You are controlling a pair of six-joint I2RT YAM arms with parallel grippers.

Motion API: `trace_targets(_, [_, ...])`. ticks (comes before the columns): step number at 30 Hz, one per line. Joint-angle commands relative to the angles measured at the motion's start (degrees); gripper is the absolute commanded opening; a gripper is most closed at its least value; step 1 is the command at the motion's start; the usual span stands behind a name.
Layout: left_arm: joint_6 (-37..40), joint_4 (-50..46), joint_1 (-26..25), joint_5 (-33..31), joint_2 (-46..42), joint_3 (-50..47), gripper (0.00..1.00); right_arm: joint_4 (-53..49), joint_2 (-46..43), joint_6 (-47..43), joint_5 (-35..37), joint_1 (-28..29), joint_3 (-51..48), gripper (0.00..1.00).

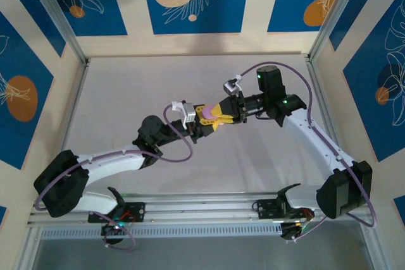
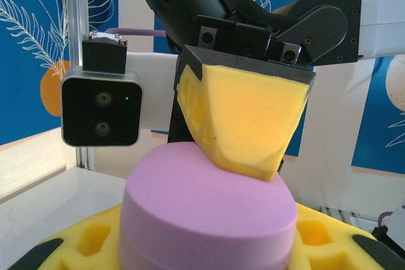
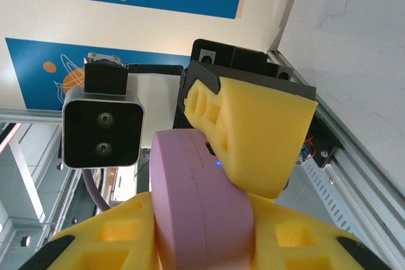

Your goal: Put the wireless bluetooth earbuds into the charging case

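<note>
The charging case (image 1: 207, 114), a smooth pink-purple oval with its lid closed, hangs above the middle of the table where the two grippers meet. My left gripper (image 1: 201, 123) is shut on it. In the left wrist view the case (image 2: 209, 213) sits between yellow foam fingers (image 2: 88, 238), and a finger (image 2: 247, 118) of the right gripper rests on its top. My right gripper (image 1: 220, 114) is shut on the case too. In the right wrist view the case (image 3: 196, 200) stands on edge with a small blue light on its side. The earbuds are out of view.
The grey table (image 1: 126, 93) lies below both arms, boxed in by an aluminium rail (image 1: 202, 210) at the near edge and posts at the corners. Each wrist camera (image 2: 101, 109) hangs close beside its own gripper.
</note>
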Motion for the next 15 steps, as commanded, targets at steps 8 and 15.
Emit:
trace_targets(8, [4.9,-9.7,-0.7,0.0,-3.0,2.7,0.47,0.7,-0.6,1.7,4.5,-1.5,-1.8,0.14])
trace_targets(15, [5.8,-12.8,-0.7,-1.4,-4.2,2.7,0.57,3.1,-1.3,3.5,4.8,-2.5,-2.8,0.12])
